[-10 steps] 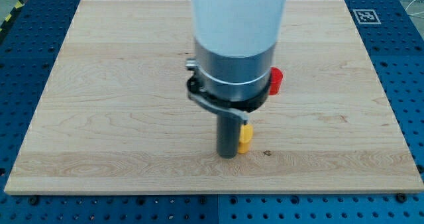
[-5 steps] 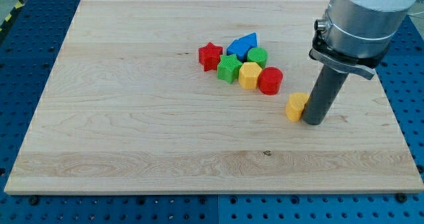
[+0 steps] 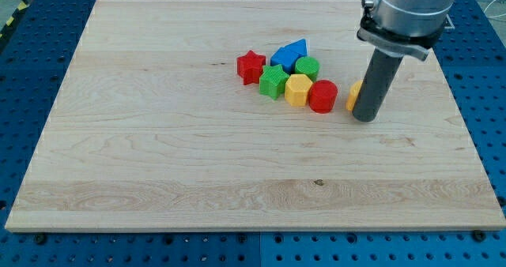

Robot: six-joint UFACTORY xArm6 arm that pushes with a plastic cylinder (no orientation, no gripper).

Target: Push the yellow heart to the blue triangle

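The blue triangle (image 3: pixel 290 54) lies at the top of a tight cluster just above the board's middle. A chunky yellow block (image 3: pixel 298 89) sits in that cluster, below the triangle. A second, smaller yellow block (image 3: pixel 353 95) lies to the right of the cluster, mostly hidden behind my rod. I cannot tell which of the two is the heart. My tip (image 3: pixel 364 118) rests on the board against this small yellow block's right and lower side. A small gap separates that block from the red cylinder (image 3: pixel 322 95).
The cluster also holds a red star (image 3: pixel 251 66), a green star (image 3: pixel 273 81) and a green cylinder (image 3: pixel 307 67). The wooden board (image 3: pixel 158 164) lies on a blue perforated table. Its right edge is near my rod.
My rod swung from the board's lower middle to the right, then up and slightly left. The small yellow block moved with it, up toward the red cylinder.
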